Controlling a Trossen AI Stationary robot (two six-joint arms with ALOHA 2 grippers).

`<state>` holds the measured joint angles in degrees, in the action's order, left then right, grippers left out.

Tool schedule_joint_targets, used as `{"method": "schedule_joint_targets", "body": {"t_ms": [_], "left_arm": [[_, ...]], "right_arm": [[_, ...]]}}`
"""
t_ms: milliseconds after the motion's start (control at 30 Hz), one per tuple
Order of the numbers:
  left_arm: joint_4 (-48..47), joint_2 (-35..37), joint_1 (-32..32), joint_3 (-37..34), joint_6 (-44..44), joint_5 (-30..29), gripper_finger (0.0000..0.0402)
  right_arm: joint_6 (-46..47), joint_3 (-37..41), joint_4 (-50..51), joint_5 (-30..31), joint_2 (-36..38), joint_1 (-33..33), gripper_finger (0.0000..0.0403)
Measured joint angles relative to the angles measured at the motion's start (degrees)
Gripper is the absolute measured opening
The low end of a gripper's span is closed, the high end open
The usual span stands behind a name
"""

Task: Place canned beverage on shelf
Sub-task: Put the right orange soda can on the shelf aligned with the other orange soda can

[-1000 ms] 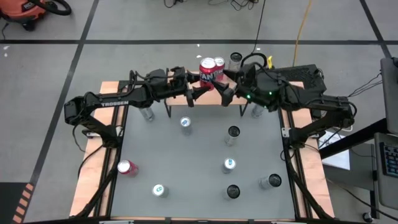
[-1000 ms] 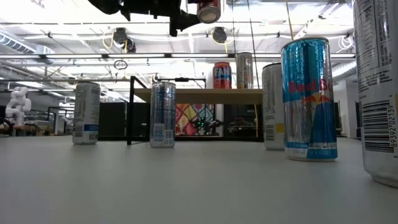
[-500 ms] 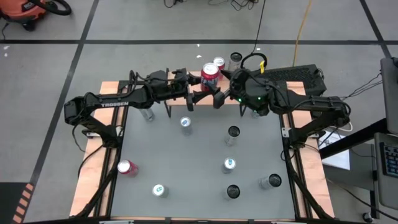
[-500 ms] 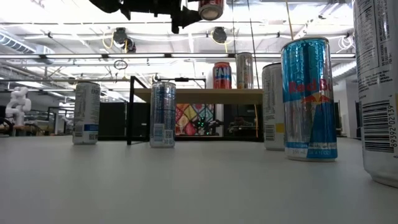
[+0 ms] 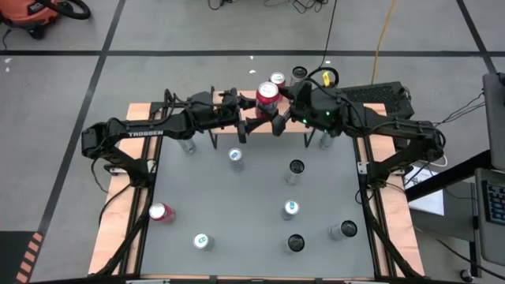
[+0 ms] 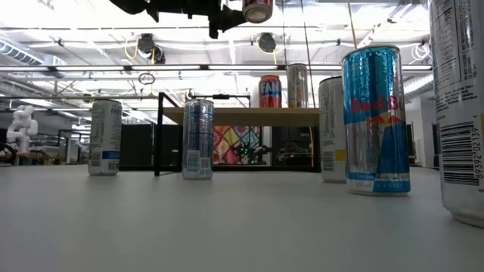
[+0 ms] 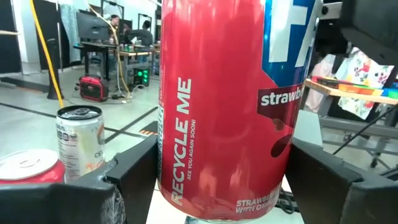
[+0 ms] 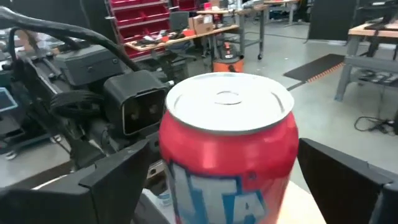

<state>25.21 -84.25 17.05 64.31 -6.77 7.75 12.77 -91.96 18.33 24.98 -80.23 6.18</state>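
Note:
A red strawberry soda can (image 5: 267, 96) hangs high over the table's far middle, with my left gripper (image 5: 254, 106) shut on it; it also shows at the top of the low view as the can (image 6: 257, 9). My right gripper (image 8: 227, 186) is open, one finger on either side of the same can (image 8: 227, 130), coming from the right; I cannot tell whether they touch it. The shelf (image 6: 242, 113) stands at the far edge with a red can (image 6: 270, 91) and a silver can (image 6: 297, 85) upright on its wooden top. My left gripper pinches the can's round side wall (image 7: 186, 186) between its two fingers (image 7: 134, 180), toward the can's lower end. The fingers come level from the table's left. The can is lifted clear, nearly upright, silver top up.
Several cans stand on the grey tabletop, among them a blue-topped can (image 5: 235, 155), a dark-topped can (image 5: 296, 168) and a tall can (image 5: 342, 230). A red can (image 5: 160, 212) sits near the left edge. Wooden side boards (image 5: 118, 229) flank the table.
My right gripper has moved toward the table's left, up to the held can, rolling as it went; its fingers now stand on both sides of the can. My left gripper has kept its hold and its place.

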Motion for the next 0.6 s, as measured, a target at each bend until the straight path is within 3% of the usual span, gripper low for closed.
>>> {"method": "schedule_joint_targets", "body": {"t_ms": [333,600], "left_arm": [[-0.09,0.00,-0.25,0.00,0.08,-0.33,0.0294],[-0.26,-0.02,-0.25,0.00,0.03,-1.24,0.0294]], "right_arm": [[0.23,0.00,0.33,-5.67,0.04,2.83,0.0309],[-0.94,0.00,0.35,-6.02,0.03,3.07,0.0267]]}}
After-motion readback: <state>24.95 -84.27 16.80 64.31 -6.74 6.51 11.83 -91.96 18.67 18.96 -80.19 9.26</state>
